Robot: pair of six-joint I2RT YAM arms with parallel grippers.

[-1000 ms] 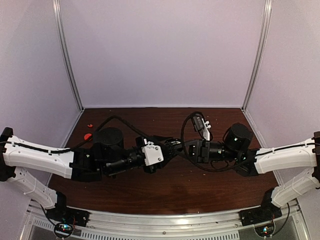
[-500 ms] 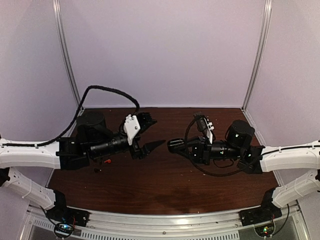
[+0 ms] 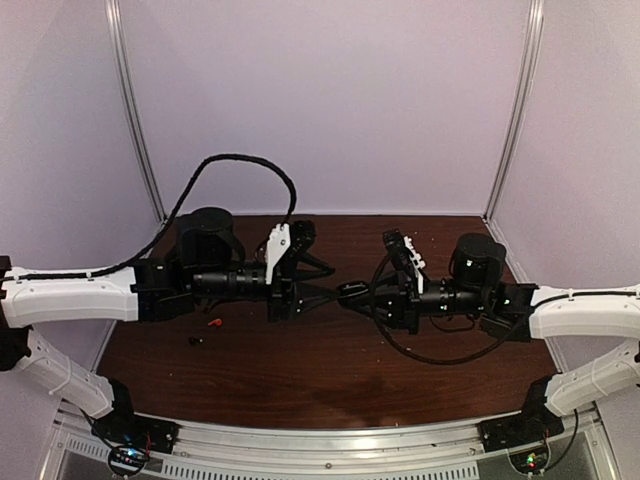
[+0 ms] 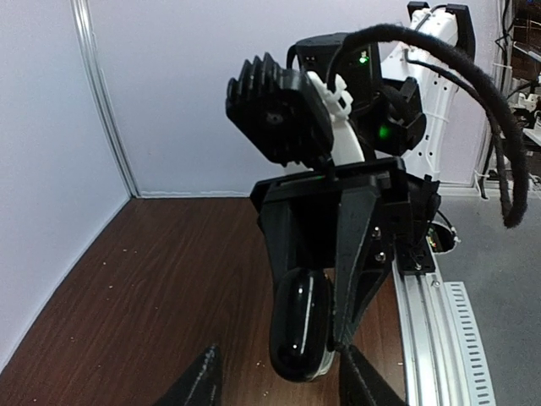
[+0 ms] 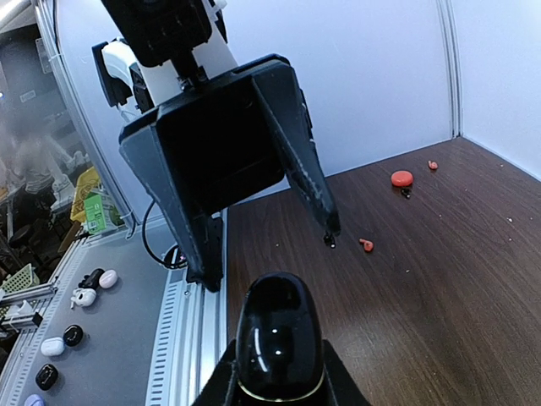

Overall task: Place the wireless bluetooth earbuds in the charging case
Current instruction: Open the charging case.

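- Glossy black charging case (image 5: pixel 279 334) clamped edge-up in right claw (image 5: pixel 277 376), likely presented for a handover.
- Opposite, left claw (image 5: pixel 269 254) stands open, empty; red earbud (image 5: pixel 366 245) lies on counter (image 5: pixel 439 279).

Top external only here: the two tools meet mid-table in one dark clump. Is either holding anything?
Observer: Yes, the right wrist view shows the right tool shut on the glossy black charging case.
Operator: And the left tool?
Observer: Open, nothing between its fingers, just beyond the case.
Operator: Anything hidden under the left arm?
Observer: A red disc lying on the table.
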